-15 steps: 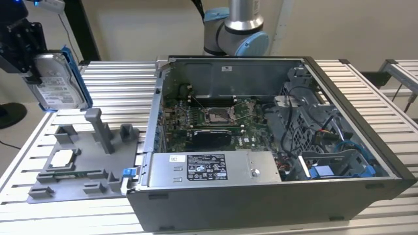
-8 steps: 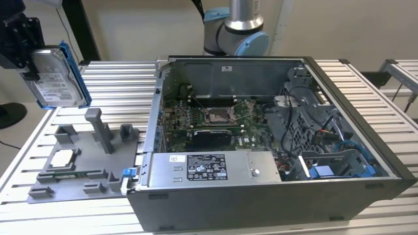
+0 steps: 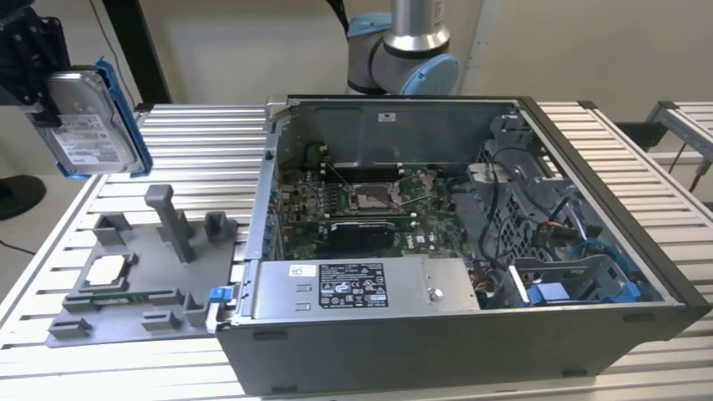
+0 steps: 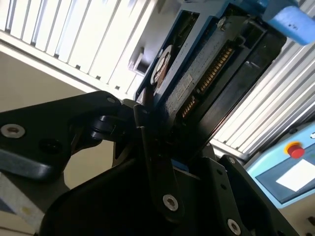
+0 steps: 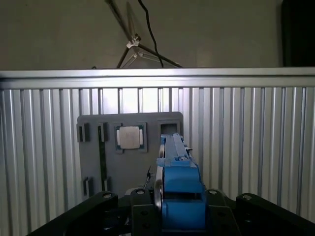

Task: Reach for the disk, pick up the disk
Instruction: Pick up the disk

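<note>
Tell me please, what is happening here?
The robot arm's black hand grips the flat silver metal disk with a blue plastic bracket and holds it upright in the air, clear of the grey plastic holder with upright posts. The open computer case stands beside, on the exterior view's right.

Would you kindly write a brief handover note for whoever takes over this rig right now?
End effector: shut on the disk, gripping it at one edge.
Disk: in the air at the exterior view's left, held upright, clear above the grey holder on the table.
A small chip lies in the holder, and the open computer case stands beside it.
Done: disk reached and lifted.
Left: nothing of the pick-up appears undone.
</note>
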Robot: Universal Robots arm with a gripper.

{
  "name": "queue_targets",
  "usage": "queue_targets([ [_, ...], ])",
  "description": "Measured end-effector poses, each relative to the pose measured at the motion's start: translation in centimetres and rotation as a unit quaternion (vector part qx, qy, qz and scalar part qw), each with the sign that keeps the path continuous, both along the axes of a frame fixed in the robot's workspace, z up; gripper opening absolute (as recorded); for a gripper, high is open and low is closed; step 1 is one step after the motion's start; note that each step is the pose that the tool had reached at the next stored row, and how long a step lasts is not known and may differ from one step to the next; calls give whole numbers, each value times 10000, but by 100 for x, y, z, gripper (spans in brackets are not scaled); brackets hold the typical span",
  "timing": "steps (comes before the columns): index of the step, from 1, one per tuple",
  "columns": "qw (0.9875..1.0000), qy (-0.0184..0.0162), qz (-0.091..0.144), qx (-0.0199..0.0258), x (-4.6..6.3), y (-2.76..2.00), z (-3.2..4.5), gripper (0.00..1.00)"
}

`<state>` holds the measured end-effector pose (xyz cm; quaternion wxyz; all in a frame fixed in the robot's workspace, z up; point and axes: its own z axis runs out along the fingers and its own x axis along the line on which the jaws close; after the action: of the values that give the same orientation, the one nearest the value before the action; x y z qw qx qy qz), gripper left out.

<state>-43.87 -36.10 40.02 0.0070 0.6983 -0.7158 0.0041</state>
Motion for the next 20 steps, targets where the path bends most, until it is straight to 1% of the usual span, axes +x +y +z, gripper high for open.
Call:
queue_targets([
  [20, 10000, 0, 0, 0, 0, 0, 189, 0],
])
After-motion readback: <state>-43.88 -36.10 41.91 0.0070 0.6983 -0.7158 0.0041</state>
